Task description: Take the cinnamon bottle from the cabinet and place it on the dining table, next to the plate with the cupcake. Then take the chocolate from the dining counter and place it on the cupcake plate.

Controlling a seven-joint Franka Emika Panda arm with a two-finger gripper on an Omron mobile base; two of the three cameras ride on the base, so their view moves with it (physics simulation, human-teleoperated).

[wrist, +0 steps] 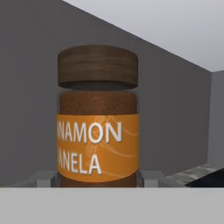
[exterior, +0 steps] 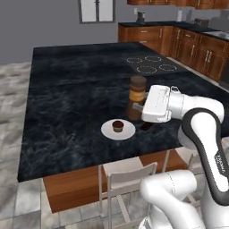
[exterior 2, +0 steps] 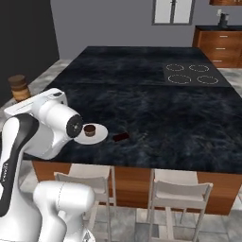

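My gripper (exterior: 137,106) is shut on the cinnamon bottle (exterior: 137,88), a brown jar with a dark cap and an orange band. It is held upright in the air over the dining table (exterior: 67,89), just right of the plate. In the hand view the cinnamon bottle (wrist: 98,122) stands close up between the fingertips (wrist: 43,178). The right base view has the bottle (exterior 2: 19,88) beyond my white wrist, at the left. The cupcake (exterior: 118,125) sits on a white plate (exterior: 107,132) near the table's front edge. The chocolate (exterior 2: 121,137) lies flat on the stone, right of the plate (exterior 2: 97,138).
A cooktop with several ring burners (exterior: 150,63) is set into the table's far right part. White chairs (exterior: 127,179) (exterior 2: 182,189) stand tucked under the front edge. Lower wooden cabinets (exterior: 197,49) line the back right wall.
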